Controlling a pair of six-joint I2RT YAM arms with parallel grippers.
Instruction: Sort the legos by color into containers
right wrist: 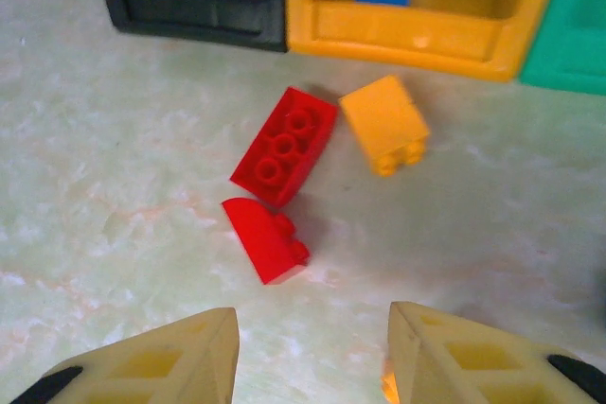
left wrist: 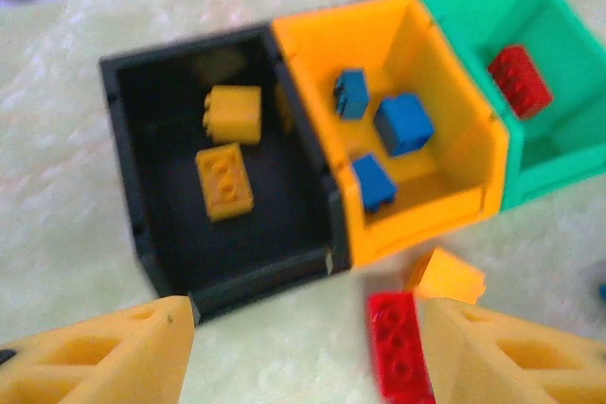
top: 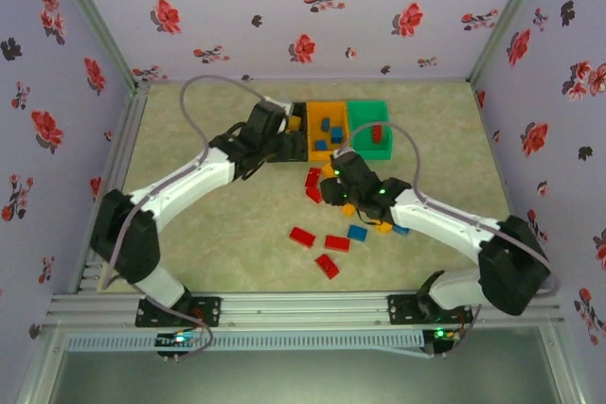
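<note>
Two red legos [right wrist: 284, 144] and one yellow lego [right wrist: 383, 123] lie just ahead of my right gripper [right wrist: 312, 317], its jaws parted and empty. My left gripper [left wrist: 305, 321], likewise parted and empty, hangs just short of the black bin [left wrist: 126, 167].

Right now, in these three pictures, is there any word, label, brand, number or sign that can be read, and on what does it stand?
No readable text: there is none in any view.
black bin, orange bin, green bin: the walls are plain, with no label.
red brick: the studs are too blurred to show any brand mark.
walls: a flower pattern, no writing.
</note>
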